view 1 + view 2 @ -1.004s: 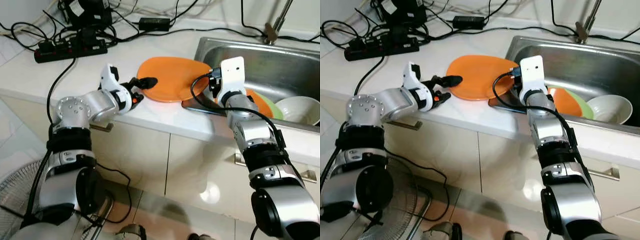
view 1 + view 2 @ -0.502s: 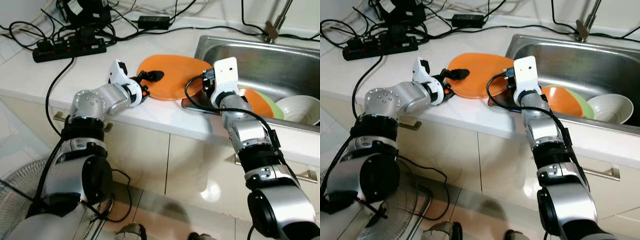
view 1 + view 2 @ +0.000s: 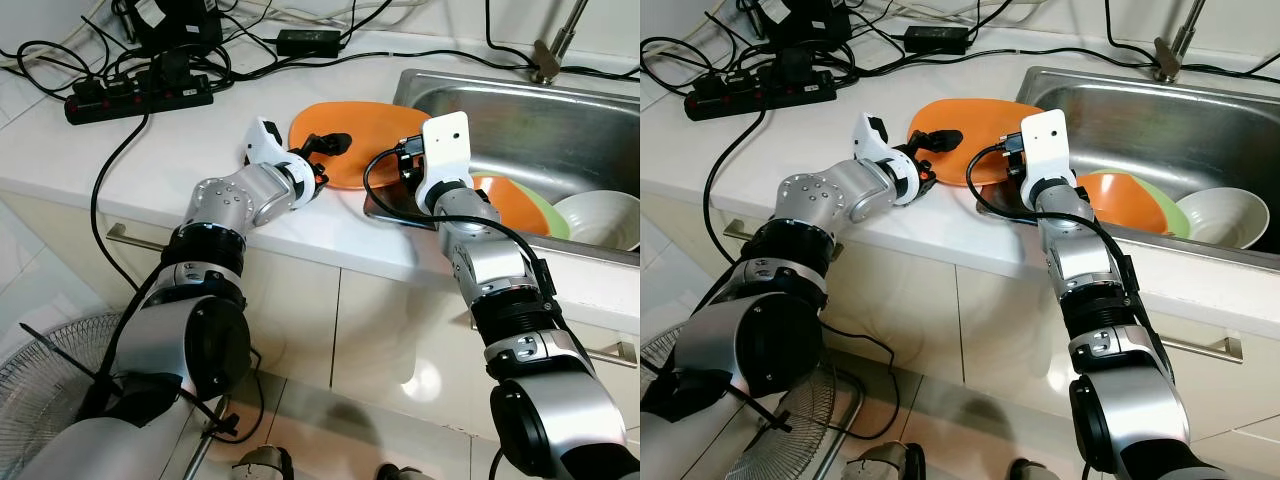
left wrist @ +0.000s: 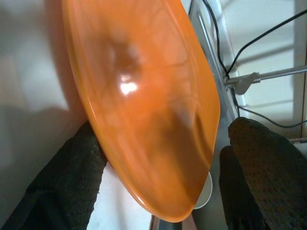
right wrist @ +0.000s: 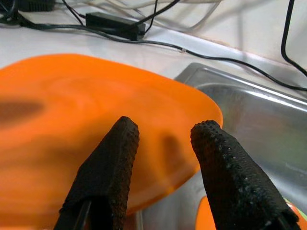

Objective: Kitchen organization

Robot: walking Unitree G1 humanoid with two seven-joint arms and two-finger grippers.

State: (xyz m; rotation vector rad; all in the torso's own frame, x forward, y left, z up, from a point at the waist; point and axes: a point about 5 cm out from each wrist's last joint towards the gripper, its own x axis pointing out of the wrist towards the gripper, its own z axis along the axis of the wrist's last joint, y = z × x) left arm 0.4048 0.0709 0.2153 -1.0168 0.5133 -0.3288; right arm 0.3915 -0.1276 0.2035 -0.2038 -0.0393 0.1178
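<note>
1. The orange plate (image 3: 357, 142) lay on the white countertop (image 3: 120, 150) just beside the sink (image 3: 560, 125), its right edge reaching toward the sink's left rim. It looked like a thin, stiff, glossy plastic dish: probably light and unlikely to shatter, but slick, so a pinch on the flat face would likely slide.
2. The best hold looked to be the rim. The left gripper (image 3: 322, 158) was at the plate's 8 o'clock edge with its fingers spread wide; in the left wrist view one finger (image 4: 72, 177) sat below the rim against the counter and the other stood over the plate's face, so the edge lay between them, not yet clamped.
3. The right gripper (image 5: 163, 158) was at the plate's 4 o'clock side, fingers parted a moderate way and holding nothing, poised over the plate's edge near the sink corner.
4. Inside the sink, at about 3 o'clock from the plate, an orange bowl (image 3: 515, 200), a green dish (image 3: 545, 215) under it and a white bowl (image 3: 600, 218) were nested close together; they would crowd any move of the plate that way.
5. At 10 o'clock from the plate, a black power strip (image 3: 140, 95) and a tangle of cables (image 3: 60, 60) covered the back of the counter, with a black adapter (image 3: 312, 42) at 12 o'clock. A faucet (image 3: 555, 45) stood behind the sink.
6. A cable looped off the right wrist (image 3: 375, 175) hung over the plate's right edge and could snag as the plate lifted.
</note>
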